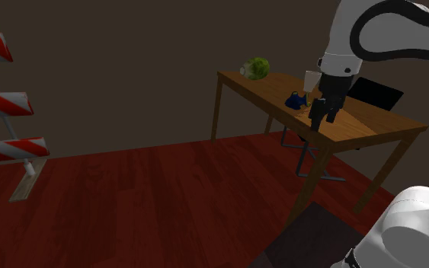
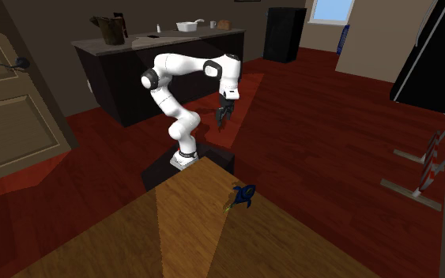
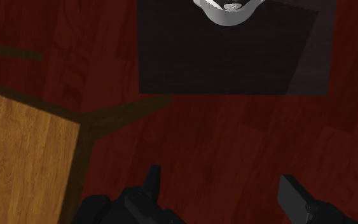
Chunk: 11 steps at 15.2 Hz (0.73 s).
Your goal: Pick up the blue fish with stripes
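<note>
Blue fish (image 1: 295, 100) lies on the wooden table (image 1: 357, 126) near its edge, well apart from my gripper (image 3: 225, 191), which hangs over the dark red floor (image 3: 234, 140) just beside the table's corner, fingers spread with nothing between them. I judge it small and light, probably a stiff, smooth toy that could skid or slip. I'd close from above across the thick middle of its body, not on the thin tail or fins.
</note>
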Each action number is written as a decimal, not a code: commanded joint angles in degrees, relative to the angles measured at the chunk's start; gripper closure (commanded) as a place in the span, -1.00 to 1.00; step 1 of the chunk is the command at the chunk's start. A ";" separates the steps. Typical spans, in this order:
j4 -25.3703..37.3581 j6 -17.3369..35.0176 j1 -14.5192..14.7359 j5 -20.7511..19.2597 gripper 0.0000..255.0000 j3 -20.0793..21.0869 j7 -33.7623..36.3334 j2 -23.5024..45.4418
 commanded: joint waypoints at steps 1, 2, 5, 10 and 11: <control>0.00 0.00 0.00 0.00 -1.00 0.00 0.00 0.00; 0.52 0.84 -0.39 -0.94 -1.00 -0.85 -0.93 1.30; 2.48 3.32 -1.49 -3.52 -1.00 -3.32 -3.64 5.44; 7.02 7.14 -3.14 -6.97 -1.00 -7.19 -7.94 13.04; 8.12 7.84 -3.44 -7.52 -1.00 -7.93 -8.78 14.65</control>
